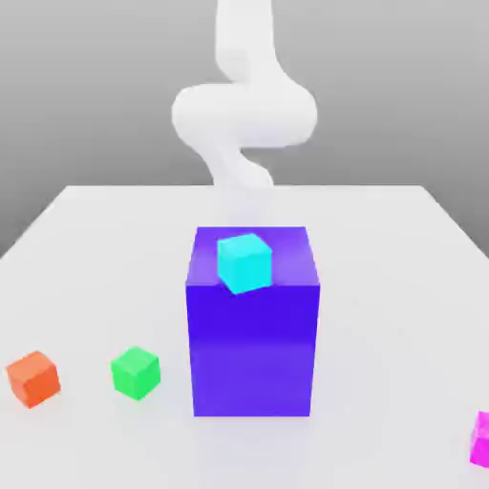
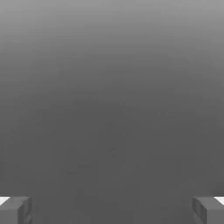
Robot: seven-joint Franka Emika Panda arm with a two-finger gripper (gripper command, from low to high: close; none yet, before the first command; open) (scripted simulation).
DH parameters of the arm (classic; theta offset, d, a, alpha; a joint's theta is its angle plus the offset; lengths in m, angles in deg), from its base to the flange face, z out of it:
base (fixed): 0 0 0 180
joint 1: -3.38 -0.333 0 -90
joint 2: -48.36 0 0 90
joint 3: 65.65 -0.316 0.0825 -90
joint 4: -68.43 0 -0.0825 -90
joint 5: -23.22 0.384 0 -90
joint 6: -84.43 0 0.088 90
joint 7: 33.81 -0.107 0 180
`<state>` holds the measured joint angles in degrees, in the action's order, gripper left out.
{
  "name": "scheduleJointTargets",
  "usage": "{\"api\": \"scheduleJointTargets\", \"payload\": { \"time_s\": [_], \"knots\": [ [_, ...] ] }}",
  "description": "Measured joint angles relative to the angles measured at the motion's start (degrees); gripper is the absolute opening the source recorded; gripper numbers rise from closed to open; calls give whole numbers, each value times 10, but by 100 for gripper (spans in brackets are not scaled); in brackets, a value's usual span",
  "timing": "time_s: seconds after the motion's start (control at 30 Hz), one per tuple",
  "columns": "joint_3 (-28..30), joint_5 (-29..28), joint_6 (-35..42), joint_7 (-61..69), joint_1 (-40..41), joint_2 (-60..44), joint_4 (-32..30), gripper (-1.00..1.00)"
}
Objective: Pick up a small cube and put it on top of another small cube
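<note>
Toward the exterior view's right edge of the tabletop [image 1: 382, 334], well apart from the far edge, see the small magenta cube [image 1: 481, 441], partly out of frame. Note the gripper [image 2: 112, 210] with fingers spread wide, gripping nothing. Judge the step as approach, before any grasp. Next, swing across past the large blue block [image 1: 252, 349], point downward, align with opposite faces, then descend and close. Afterwards, lift clear of the block and stack on another small cube, perhaps the green cube [image 1: 136, 372].
</note>
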<state>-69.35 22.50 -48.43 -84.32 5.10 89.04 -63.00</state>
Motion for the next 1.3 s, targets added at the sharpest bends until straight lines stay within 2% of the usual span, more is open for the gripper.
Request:
{"api": "scheduleJointTargets", "payload": {
  "time_s": [0.27, 0.57, 0.83, 1.07, 1.2, 1.23, 1.3],
  "knots": [
    [-122, -49, -36, -171, 46, -165, 11, 0],
    [-219, -151, -71, -394, 50, -355, 25, 0],
    [-224, -220, -104, -576, -21, -521, 36, 0],
    [-228, -214, -149, -691, -86, -645, 41, 0],
    [-187, -257, -202, -737, -127, -727, 61, 0],
    [-176, -266, -213, -745, -136, -742, 65, -100],
    [-176, -266, -213, -745, -136, -742, 65, -100]
  ]
}}
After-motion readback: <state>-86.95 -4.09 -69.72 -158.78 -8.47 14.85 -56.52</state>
